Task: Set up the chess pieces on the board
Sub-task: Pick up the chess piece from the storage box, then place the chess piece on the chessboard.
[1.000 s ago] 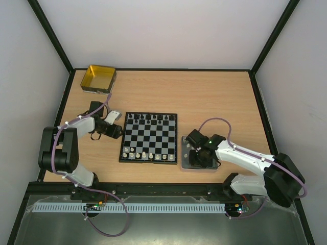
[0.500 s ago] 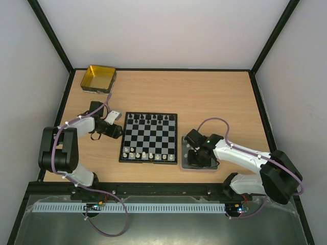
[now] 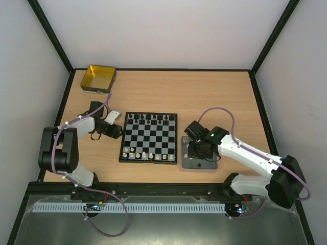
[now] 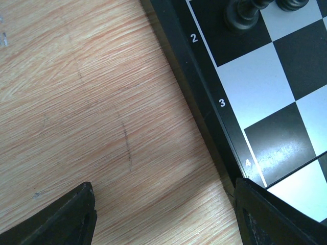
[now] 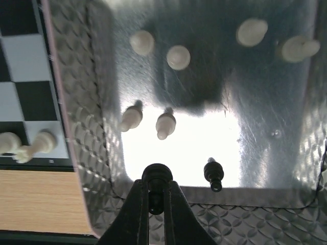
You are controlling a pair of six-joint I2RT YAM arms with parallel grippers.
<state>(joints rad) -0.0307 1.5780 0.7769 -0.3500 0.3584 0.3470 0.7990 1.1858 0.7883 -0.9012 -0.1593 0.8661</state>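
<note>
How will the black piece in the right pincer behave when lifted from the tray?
The black piece looks tiny and rigid, so probably light and unbending. The right pincer grips its narrow rounded body, so it may twist or slip. The white pieces lying on the tray suggest such pieces tip easily.

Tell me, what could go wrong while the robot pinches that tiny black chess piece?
1. The right gripper pinches the black chess piece with just its fingertips, so it might slip or twist out when lifted.
2. A loose black piece lies close beside it in the grey tray and could get knocked.
3. Some white pieces sit on the board right beside the tray; a low carry might topple them.
</note>
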